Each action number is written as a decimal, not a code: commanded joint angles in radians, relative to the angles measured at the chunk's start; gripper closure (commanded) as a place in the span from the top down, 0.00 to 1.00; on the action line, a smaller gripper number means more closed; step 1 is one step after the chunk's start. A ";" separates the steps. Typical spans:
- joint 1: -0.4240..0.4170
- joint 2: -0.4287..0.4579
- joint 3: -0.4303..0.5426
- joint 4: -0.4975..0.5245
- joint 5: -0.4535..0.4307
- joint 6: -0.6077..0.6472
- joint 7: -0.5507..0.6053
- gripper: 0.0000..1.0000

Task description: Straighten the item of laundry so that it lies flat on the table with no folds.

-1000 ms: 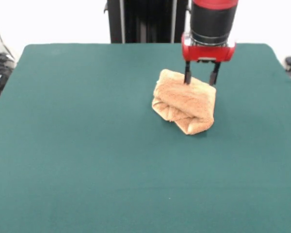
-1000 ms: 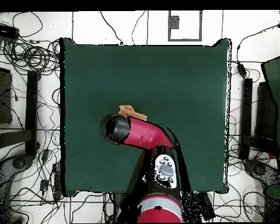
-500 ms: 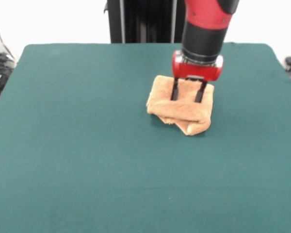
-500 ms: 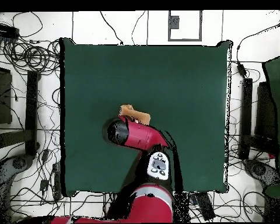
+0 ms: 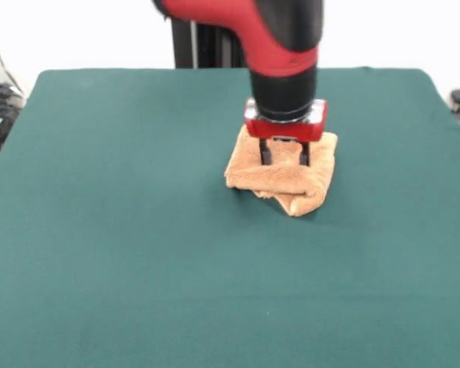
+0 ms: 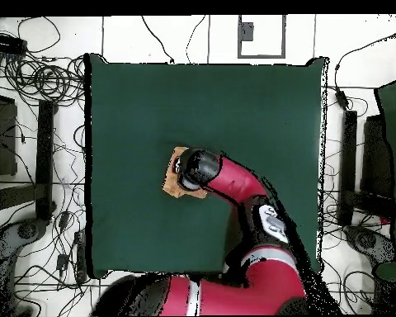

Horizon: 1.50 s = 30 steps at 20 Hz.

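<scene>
The gripper (image 5: 283, 156) stands directly over the towel (image 5: 280, 176), its two dark fingers (image 5: 264, 151) spread apart with a gap of bare terry showing between them, their tips down at or just into the upper layer of the cloth; nothing is pinched between them yet, and whether the tips actually press the fabric cannot be told. So the relation that matters is simply vertical: the cloth lies straight beneath the fingers, and closing them should gather the top fold. The towel sits as a folded bundle on the table (image 5: 107, 253), somewhat toward the far edge and a little right of the middle in the front view, well apart from every corner. Its long axis runs roughly parallel to the far edge, with a doubled, lumpy fold bulging toward the near edge at its right end. From above, the arm covers most of the towel (image 6: 175, 177), and only a tan strip shows beside the wrist. The task looks barely begun, since the folds are all still there.
</scene>
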 commanded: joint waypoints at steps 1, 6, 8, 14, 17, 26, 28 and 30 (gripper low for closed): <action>-0.078 0.183 0.199 -0.038 0.105 0.026 0.150 1.00; -0.071 0.186 0.188 -0.042 0.160 0.080 0.222 0.00; -0.064 0.186 0.179 -0.049 0.168 0.092 0.240 0.00; -0.046 0.186 0.157 -0.062 0.195 0.102 0.256 0.00; -0.032 0.179 0.141 -0.064 0.191 0.109 0.265 0.00; 0.006 0.040 0.035 0.081 0.227 0.429 0.463 0.00; -0.012 0.007 0.042 0.132 0.243 0.499 0.470 0.00; -0.025 -0.015 0.048 0.161 0.249 0.550 0.482 0.00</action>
